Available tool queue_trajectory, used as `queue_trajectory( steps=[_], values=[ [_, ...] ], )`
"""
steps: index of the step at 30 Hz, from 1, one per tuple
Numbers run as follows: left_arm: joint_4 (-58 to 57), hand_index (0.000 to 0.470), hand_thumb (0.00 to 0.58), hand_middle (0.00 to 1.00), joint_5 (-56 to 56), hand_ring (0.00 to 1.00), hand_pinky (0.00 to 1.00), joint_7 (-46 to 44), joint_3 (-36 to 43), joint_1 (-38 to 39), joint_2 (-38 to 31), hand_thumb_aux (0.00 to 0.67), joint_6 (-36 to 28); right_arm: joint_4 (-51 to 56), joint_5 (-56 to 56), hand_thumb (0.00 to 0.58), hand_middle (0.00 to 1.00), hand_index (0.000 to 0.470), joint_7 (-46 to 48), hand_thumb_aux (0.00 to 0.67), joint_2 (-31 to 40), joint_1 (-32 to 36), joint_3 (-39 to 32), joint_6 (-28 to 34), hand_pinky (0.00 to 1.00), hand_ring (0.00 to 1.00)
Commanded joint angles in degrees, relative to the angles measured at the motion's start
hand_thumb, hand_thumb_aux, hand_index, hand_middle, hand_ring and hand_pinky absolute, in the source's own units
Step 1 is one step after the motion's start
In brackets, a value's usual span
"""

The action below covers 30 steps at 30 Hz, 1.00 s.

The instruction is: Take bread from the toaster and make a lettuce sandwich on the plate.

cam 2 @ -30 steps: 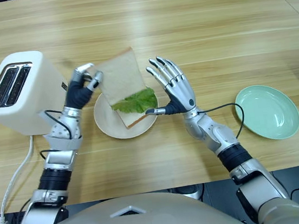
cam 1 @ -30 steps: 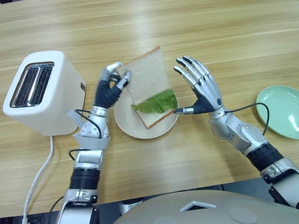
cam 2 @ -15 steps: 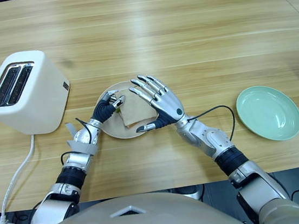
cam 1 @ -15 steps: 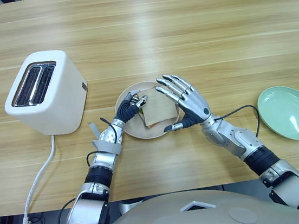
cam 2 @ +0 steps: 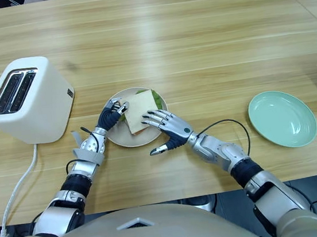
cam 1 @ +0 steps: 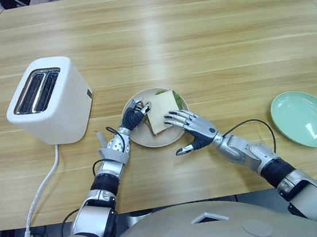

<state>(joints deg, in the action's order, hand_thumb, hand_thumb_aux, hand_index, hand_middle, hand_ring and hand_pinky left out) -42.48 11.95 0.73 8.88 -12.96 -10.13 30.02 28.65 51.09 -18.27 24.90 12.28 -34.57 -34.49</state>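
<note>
A cream plate [cam 1: 142, 138] sits near the table's front, right of the white toaster [cam 1: 49, 103], whose two slots look empty. A bread slice [cam 1: 162, 111] lies flat on the plate, with green lettuce [cam 2: 156, 97] peeking out at its far edge. My left hand [cam 1: 133, 113] rests on the plate's left side, fingers curled on the slice's left corner. My right hand [cam 1: 194, 132] lies low at the plate's near right rim, open and spread, its fingertips at the slice's lower right edge.
A pale green dish [cam 1: 304, 118] stands at the right, near the table's front edge. The toaster's white cord [cam 1: 40, 188] runs off the front edge at the left. Bare wood stretches across the far half of the table.
My right hand has dropped and moved in from right of the slice to the plate's near right rim. The slice now lies uncovered and flat. My left hand has moved down to the plate.
</note>
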Motion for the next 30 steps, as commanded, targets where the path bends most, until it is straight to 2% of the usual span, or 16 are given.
queue_trajectory(
  steps=[1, 5, 6, 7, 8, 9, 11, 12, 13, 24, 25, 26, 27, 28, 29, 30],
  values=[
    [-2.3, 0.46, 0.58, 1.0, -0.1, 1.0, 1.0, -0.2, -0.5, -0.2, 0.5, 0.67, -1.3, 8.0, 0.2, 0.0, 0.0, 0.0, 8.9, 0.0, -1.4, 0.2, -4.0, 1.6, 0.0, 0.0],
    [-3.0, 0.46, 0.58, 1.0, 0.0, 1.0, 1.0, -1.2, -0.7, -0.5, 1.0, 0.67, -1.8, 9.1, -0.9, 0.0, 0.0, 0.0, 9.4, 0.0, -3.6, 2.2, -3.1, 2.9, 0.0, 0.0],
    [-2.9, 0.415, 0.574, 1.0, 0.2, 1.0, 1.0, -1.1, -0.6, -0.4, 0.9, 0.604, -1.8, 9.0, -0.9, 0.0, 0.0, 0.0, 9.1, 0.0, -3.9, 2.5, -3.0, 3.2, 0.0, 0.0],
    [-2.1, 0.29, 0.501, 1.0, 1.3, 1.0, 1.0, 0.0, -0.5, -0.1, 0.4, 0.423, -1.7, 8.9, -0.9, 0.0, 0.0, 0.0, 8.9, 0.0, -4.1, 2.9, -2.9, 3.5, 0.0, 0.0],
    [-1.0, 0.0, 0.0, 0.93, 3.4, 0.93, 0.93, 1.9, 0.0, 0.1, -0.5, 0.0, -1.4, 8.8, -0.6, 0.0, 0.0, 0.0, 8.6, 0.0, -4.3, 3.1, -2.9, 3.9, 0.0, 0.0],
    [1.0, 0.0, 0.0, 0.81, 6.6, 0.81, 0.81, 5.0, 0.5, 0.3, -1.9, 0.0, -1.4, 8.8, -0.2, 0.0, 0.0, 0.0, 8.3, 0.0, -4.4, 3.3, -3.0, 4.3, 0.0, 0.0],
    [6.6, 0.0, 0.0, 0.3, 14.2, 0.3, 0.3, 12.2, 1.1, 0.9, -5.0, 0.0, -2.1, 9.2, 0.3, 0.0, 0.0, 0.0, 7.9, 0.0, -4.5, 3.4, -3.3, 5.0, 0.0, 0.0],
    [10.4, 0.0, 0.0, 0.3, 18.0, 0.3, 0.3, 15.9, 0.8, 1.4, -6.7, 0.0, -3.2, 9.4, 0.8, 0.0, 0.0, 0.0, 7.5, 0.0, -4.6, 3.4, -3.6, 5.4, 0.0, 0.0],
    [14.3, 0.0, 0.0, 0.04, 21.2, 0.04, 0.04, 19.2, 0.1, 1.9, -8.2, 0.0, -4.6, 9.7, 1.1, 0.0, 0.0, 0.0, 7.2, 0.0, -4.6, 3.4, -3.8, 5.6, 0.0, 0.0],
    [46.6, 0.0, 0.0, 0.04, 30.0, 0.04, 0.04, 30.7, -12.2, 9.8, -15.7, 0.0, -11.8, 5.9, 4.0, 0.036, 0.0, 0.014, -4.1, 0.021, -5.7, 3.8, -3.4, 6.8, 0.0, 0.0],
    [46.7, 0.0, 0.0, 0.04, 27.9, 0.04, 0.04, 28.8, -11.0, 11.0, -15.8, 0.0, -9.5, 3.4, 3.0, 0.1, 0.0, 0.041, -6.5, 0.06, -5.6, 3.4, -2.2, 5.4, 0.0, 0.0],
    [45.7, 0.0, 0.0, 0.04, 24.7, 0.04, 0.04, 25.8, -9.2, 12.2, -15.9, 0.0, -6.8, 0.7, 1.0, 0.237, 0.0, 0.106, -8.4, 0.155, -5.4, 2.6, -0.6, 3.4, 0.0, 0.0],
    [44.1, 0.0, 0.0, 0.09, 21.1, 0.09, 0.09, 22.3, -7.3, 13.4, -15.8, 0.0, -4.5, -1.9, -1.6, 0.458, 0.05, 0.249, -9.2, 0.363, -4.9, 1.6, 1.0, 1.1, 0.05, 0.05],
    [42.5, 0.09, 0.205, 0.2, 18.0, 0.2, 0.2, 18.7, -5.4, 14.8, -16.1, 0.131, -2.3, -4.4, -4.0, 0.521, 0.15, 0.314, -9.2, 0.457, -4.2, 0.4, 2.6, -1.0, 0.15, 0.15],
    [40.9, 0.384, 0.564, 0.33, 15.2, 0.33, 0.33, 15.2, -3.4, 16.5, -16.6, 0.56, 0.1, -6.7, -7.8, 0.58, 0.37, 0.46, -7.8, 0.67, -3.2, -1.1, 4.1, -3.3, 0.37, 0.37],
    [40.0, 0.46, 0.58, 0.65, 12.7, 0.65, 0.65, 12.0, -1.6, 18.4, -17.3, 0.67, 2.5, -8.7, -11.8, 0.58, 0.78, 0.46, -5.6, 0.67, -2.0, -2.7, 5.4, -5.3, 0.78, 0.78]
  ],
)
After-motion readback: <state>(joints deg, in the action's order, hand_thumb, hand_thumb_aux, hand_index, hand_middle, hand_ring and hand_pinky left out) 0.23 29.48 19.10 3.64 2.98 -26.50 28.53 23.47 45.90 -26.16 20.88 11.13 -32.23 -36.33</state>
